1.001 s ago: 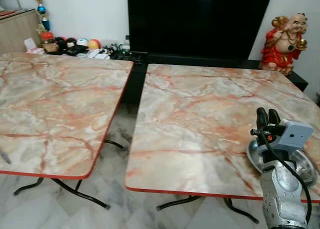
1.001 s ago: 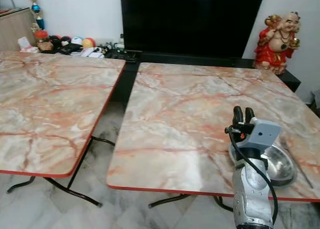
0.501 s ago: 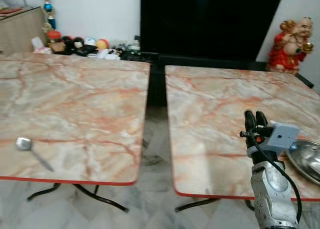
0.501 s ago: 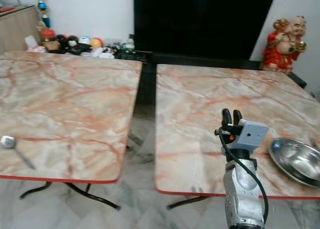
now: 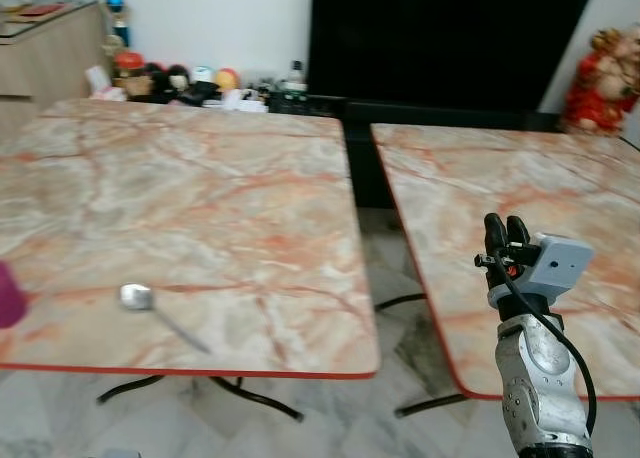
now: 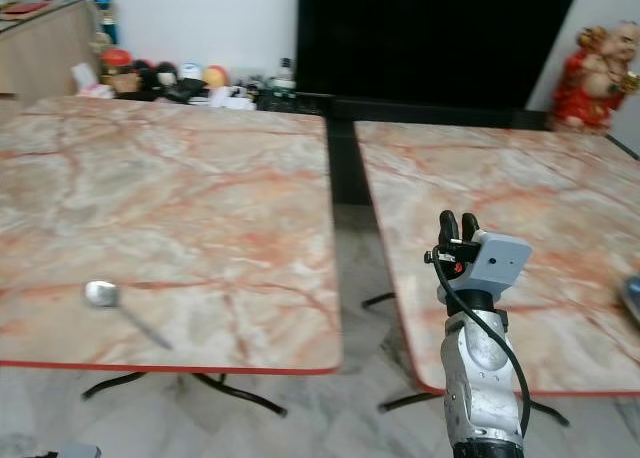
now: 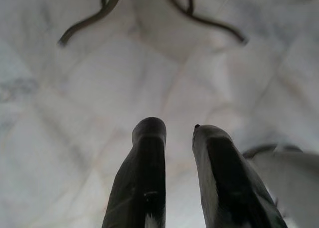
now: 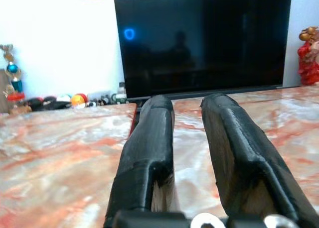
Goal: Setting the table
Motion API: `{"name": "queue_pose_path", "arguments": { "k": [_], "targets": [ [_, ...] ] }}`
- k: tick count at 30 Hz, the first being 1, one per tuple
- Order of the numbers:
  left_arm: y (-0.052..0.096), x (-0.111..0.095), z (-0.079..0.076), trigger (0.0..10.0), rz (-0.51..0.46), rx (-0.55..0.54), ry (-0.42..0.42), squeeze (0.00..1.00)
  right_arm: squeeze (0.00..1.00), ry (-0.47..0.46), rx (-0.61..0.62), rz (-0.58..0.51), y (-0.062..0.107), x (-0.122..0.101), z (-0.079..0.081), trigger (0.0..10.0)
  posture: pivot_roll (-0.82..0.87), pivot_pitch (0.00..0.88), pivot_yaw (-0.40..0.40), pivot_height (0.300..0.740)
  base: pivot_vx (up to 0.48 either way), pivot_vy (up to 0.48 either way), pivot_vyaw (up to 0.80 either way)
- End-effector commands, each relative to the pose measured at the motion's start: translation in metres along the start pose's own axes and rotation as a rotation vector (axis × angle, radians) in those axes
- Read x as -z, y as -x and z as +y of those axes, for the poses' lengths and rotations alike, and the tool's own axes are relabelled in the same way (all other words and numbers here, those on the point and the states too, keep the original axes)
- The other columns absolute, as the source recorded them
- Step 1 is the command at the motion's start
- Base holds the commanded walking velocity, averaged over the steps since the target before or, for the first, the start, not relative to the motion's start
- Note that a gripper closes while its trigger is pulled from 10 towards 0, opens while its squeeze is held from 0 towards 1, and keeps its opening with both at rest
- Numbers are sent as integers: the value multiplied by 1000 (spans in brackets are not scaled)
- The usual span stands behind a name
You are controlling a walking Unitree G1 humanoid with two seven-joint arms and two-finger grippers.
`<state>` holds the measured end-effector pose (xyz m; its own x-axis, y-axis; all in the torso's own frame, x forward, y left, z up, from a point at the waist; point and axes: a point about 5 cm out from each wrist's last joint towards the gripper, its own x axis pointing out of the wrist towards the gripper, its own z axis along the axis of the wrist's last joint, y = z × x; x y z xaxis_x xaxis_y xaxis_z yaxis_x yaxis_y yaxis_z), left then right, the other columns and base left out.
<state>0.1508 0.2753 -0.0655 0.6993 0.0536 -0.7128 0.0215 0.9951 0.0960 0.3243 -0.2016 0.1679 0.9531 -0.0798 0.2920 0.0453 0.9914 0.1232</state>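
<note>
A floor gap is seen between tables — the spoon lies far left of the raised right gripper, fingers slightly parted, empty.

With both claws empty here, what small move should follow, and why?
Probably step toward the left table and bring the right claw over the spoon. The spoon lies near that table's front edge, while the right claw is raised beside the right table, holding nothing, well short of it.

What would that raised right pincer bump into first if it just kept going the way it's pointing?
Probably the black television. The right pincer, empty, points level above the marble tabletops toward the screen at the wall. Nothing stands in between, though how high it clears the tables is hard to judge.
</note>
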Motion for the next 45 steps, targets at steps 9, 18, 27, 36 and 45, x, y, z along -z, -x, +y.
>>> {"name": "queue_pose_path", "arguments": {
  "k": [9,18,27,36,45],
  "targets": [
    [2,9,-4,10000,21,-3,35,0,0,6,13,12,2,1,-4,10000,108,70,-45,740,0,480,0],
    [2,9,-4,10000,13,-9,38,0,0,0,6,18,3,2,-2,10000,113,72,-45,740,0,373,0],
    [3,10,-4,10000,14,-8,31,0,0,26,-35,6,0,0,3,10000,118,70,-45,740,0,0,0],
    [3,10,-4,10000,13,-5,29,0,0,31,-50,12,1,1,4,10000,120,68,-42,740,0,0,756],
    [3,10,-4,10000,13,-5,30,0,0,40,-55,17,0,1,1,10000,119,71,-43,740,0,0,800]
  ]
}}
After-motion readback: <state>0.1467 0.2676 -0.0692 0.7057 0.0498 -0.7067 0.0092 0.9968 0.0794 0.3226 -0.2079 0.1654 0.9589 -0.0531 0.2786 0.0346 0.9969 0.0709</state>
